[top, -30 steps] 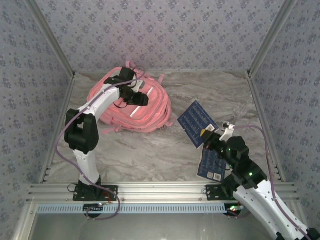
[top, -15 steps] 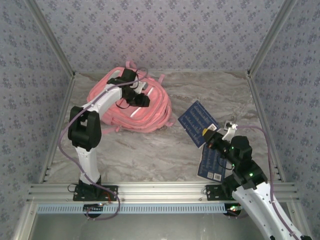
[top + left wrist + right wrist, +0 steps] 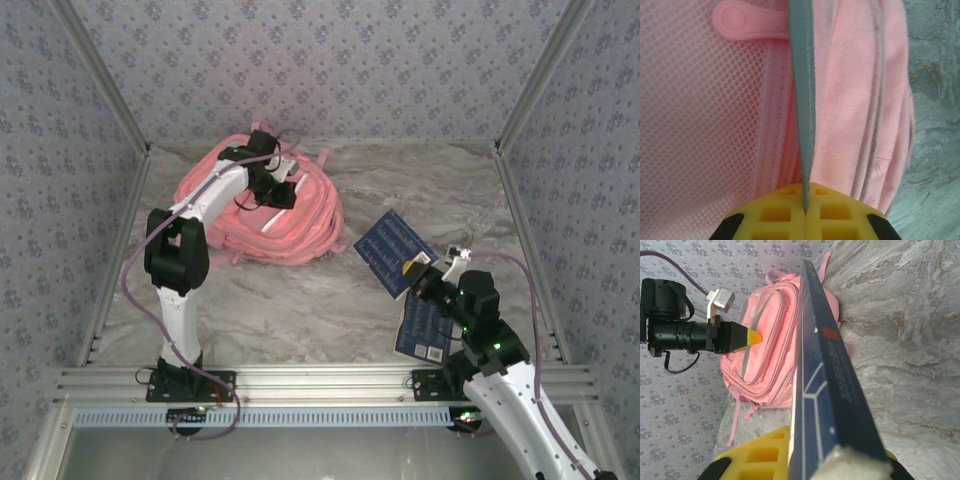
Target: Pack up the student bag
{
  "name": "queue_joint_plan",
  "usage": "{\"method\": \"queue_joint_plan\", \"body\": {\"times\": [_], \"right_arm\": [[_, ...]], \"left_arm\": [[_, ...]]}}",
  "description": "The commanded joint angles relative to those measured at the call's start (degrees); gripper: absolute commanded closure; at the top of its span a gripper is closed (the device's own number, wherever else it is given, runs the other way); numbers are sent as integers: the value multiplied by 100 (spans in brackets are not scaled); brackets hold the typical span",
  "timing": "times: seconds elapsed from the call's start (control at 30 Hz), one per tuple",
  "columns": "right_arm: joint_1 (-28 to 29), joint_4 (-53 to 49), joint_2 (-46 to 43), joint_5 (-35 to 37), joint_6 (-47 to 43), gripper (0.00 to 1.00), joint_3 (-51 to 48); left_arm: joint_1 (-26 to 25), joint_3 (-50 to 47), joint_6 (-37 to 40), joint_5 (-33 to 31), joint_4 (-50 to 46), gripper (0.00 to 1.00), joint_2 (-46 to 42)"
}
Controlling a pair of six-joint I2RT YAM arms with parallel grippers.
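One student bag (image 3: 300, 225) and two blue books (image 3: 392, 248) (image 3: 424, 330).

Nothing here can be read. The blue book (image 3: 393, 248) at the right bears rows of pale print too small to make out, and a red mark on its edge is blurred. Any label on the student bag (image 3: 300, 218) is illegible.

The student bag (image 3: 300, 225) is soft, matt pink woven cloth, with an open-weave mesh panel (image 3: 700, 125) and a smooth rubbery zip pull (image 3: 742, 20). The left fingers (image 3: 775, 215) are matt yellow moulded plastic, pinching a smooth grey strip (image 3: 804, 100). The book (image 3: 392, 243) has a glossy blue cover. The tabletop (image 3: 300, 300) looks like matt marbled stone.
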Motion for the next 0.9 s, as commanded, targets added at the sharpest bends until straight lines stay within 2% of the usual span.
{"method": "queue_joint_plan", "body": {"times": [0.0, 0.2, 0.27, 0.47, 0.57, 0.73, 0.87], "right_arm": [[-75, 76, -53, -25, -138, 100, 316], [-159, 412, 28, -281, -1, 100, 268], [-185, 469, 107, -379, 20, 100, 270], [-332, 945, 454, -1128, 270, 100, 270], [-353, 1257, 776, -1597, 421, 100, 250], [-336, 2452, 1463, -2146, 839, 100, 94], [-228, 3378, 2248, -2292, 1158, 100, 116]], "left_arm": [[-125, 461, 213, 204, -354, 100, -649], [-100, 981, 497, -272, -1032, 100, -1164], [-62, 1045, 564, -176, -1074, 100, -1342], [131, 1076, 768, 707, -1079, 100, -1788], [326, 824, 718, 1462, -856, 100, -2047], [783, 22, 374, 2702, -144, 100, -2500], [873, -270, 250, 3179, 133, 100, -2624]]}}
